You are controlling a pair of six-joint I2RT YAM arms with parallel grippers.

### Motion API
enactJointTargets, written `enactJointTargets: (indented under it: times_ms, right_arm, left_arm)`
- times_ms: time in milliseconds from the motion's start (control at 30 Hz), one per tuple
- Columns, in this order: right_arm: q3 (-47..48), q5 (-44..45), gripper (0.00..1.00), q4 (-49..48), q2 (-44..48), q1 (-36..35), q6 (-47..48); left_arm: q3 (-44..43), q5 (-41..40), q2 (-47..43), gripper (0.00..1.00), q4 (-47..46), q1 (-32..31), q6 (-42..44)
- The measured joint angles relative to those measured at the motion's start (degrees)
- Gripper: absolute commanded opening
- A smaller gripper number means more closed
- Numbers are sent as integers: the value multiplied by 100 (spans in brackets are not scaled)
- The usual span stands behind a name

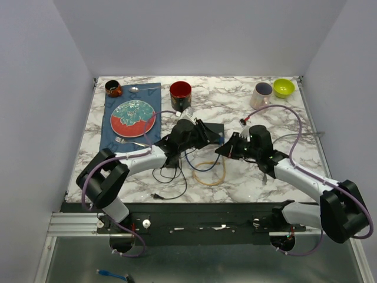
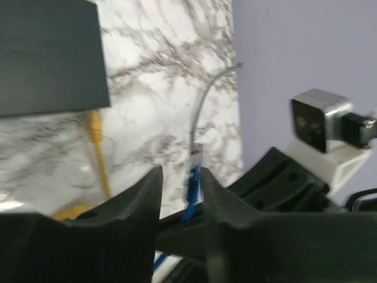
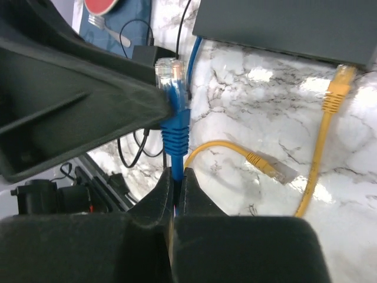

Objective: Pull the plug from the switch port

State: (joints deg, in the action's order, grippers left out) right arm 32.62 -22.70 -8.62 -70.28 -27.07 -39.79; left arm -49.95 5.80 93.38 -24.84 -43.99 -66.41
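The right gripper (image 3: 177, 175) is pinching the blue cable (image 3: 195, 56) under its clear-tipped blue plug (image 3: 171, 79) — hanging free of the flat dark-grey switch (image 3: 283, 23), against the part-open left gripper (image 2: 181, 177); I'd be drawing away gently.

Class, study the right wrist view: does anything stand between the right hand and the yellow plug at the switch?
Nothing blocks the way to the yellow plug; a loose yellow connector lies just beside that line on the marble table. But the right hand is shut on the blue plug.
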Motion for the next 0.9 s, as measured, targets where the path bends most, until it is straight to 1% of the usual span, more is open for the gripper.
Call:
enactJointTargets:
  times_ms: [67, 100, 233, 300, 433, 533, 600, 633, 667, 733, 900]
  right_arm:
    - [48, 262, 1, 299, 310, 2, 127]
    - [120, 433, 1, 483, 470, 2, 195]
    - [494, 1016, 1, 960, 1167, 2, 483]
    - [745, 1080, 1, 1091, 1368, 2, 608]
    - [1220, 785, 1, 1172, 1419, 2, 730]
    - [1241, 323, 1, 1165, 1458, 2, 691]
    - [1233, -28, 1, 1130, 1482, 2, 625]
    - [1224, -179, 1, 1104, 1510, 2, 588]
    - [1220, -306, 1, 1075, 1537, 2, 555]
    - [1220, -466, 1, 984, 1593, 2, 490]
    - [1220, -472, 1, 962, 1759, 2, 446]
  left_arm:
    - [61, -332, -330, 67, 358, -24, 48]
    - [101, -470, -472, 67, 492, -28, 46]
    - [372, -1093, -1266, 67, 911, 28, 74]
    - [466, -1272, -1558, 67, 992, 114, 76]
    - [625, -1408, -1687, 67, 999, 212, 42]
    - [813, -1414, -1687, 67, 1073, 214, 17]
    - [898, -1412, -1687, 69, 1128, 214, 13]
    - [933, -1414, -1687, 73, 1141, 214, 15]
    - [949, -1412, -1687, 82, 1150, 216, 17]
    - [960, -1414, -1692, 88, 1211, 223, 55]
    - [1056, -1493, -1926, 89, 1624, 232, 125]
